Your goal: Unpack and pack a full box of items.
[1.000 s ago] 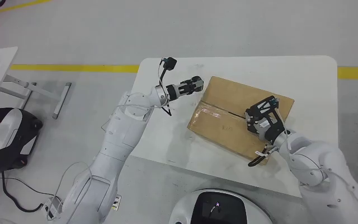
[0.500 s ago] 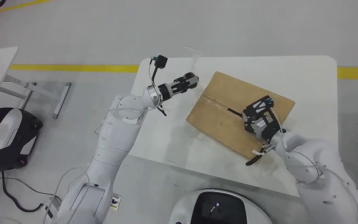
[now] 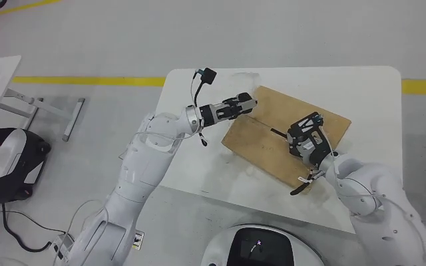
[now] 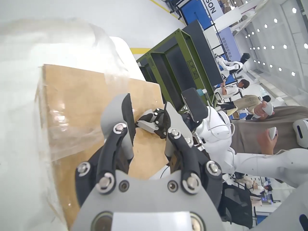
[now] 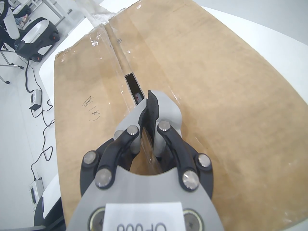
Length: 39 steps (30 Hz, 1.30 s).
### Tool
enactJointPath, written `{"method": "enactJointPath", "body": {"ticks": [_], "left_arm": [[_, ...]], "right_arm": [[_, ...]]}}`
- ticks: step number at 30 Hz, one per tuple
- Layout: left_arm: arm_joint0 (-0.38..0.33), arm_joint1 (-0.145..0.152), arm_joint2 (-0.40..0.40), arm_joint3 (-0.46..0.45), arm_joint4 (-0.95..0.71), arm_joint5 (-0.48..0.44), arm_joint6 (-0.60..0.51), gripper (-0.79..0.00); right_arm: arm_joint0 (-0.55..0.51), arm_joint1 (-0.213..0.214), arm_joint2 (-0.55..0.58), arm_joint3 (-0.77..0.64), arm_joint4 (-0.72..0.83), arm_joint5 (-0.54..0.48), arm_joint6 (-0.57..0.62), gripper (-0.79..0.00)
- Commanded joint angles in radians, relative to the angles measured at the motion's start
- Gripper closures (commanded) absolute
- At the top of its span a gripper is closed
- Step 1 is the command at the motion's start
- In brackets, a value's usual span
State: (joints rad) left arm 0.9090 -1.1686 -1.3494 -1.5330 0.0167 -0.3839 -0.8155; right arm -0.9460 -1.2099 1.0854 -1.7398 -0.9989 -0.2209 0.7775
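Right gripper [image 5: 150,102]: your fingers are clenched together, tips over the cardboard box's [image 3: 256,136] centre seam, just beside a small slit [image 5: 133,85].
Cardboard box: flaps down, lying askew on the white desk [image 3: 373,93].
Left gripper [image 4: 148,111]: your fingers are spread apart at the seam's far end.
Clear tape [image 5: 84,3]: a crumpled strip lifts off that end.

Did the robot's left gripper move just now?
Yes. The left gripper went farther in over the table, ending at the edge of the box.
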Motion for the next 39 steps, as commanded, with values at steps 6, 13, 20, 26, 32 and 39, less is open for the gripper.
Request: {"method": "enactJointPath", "body": {"ticks": [6, 13, 20, 26, 32, 39], "left_arm": [[0.009, -0.002, 0.046, -0.023, -0.081, 0.013, -0.051, -0.271], [0.023, 0.01, 0.009, -0.058, -0.069, 0.015, -0.052, -0.785], [0.058, 0.03, -0.093, 0.008, -0.154, 0.113, -0.089, -0.785], [0.106, 0.039, -0.163, 0.078, -0.329, 0.303, -0.107, -0.785], [0.111, 0.034, -0.14, 0.142, -0.421, 0.432, -0.069, -0.785], [0.054, 0.02, -0.075, 0.244, -0.501, 0.532, -0.016, -0.785]], "right_arm": [[0.0, -0.001, 0.003, -0.006, 0.003, 0.002, 0.005, 0.0], [-0.006, 0.0, 0.008, -0.007, 0.003, 0.001, 0.004, 0.0], [-0.006, -0.001, 0.008, -0.005, 0.003, -0.004, 0.004, 0.0], [-0.005, -0.001, 0.006, -0.004, 0.001, -0.008, 0.008, 0.0], [-0.001, -0.002, 0.001, -0.002, -0.003, -0.011, 0.012, 0.0], [0.0, -0.003, -0.002, -0.002, -0.007, -0.012, 0.011, 0.0]]}}
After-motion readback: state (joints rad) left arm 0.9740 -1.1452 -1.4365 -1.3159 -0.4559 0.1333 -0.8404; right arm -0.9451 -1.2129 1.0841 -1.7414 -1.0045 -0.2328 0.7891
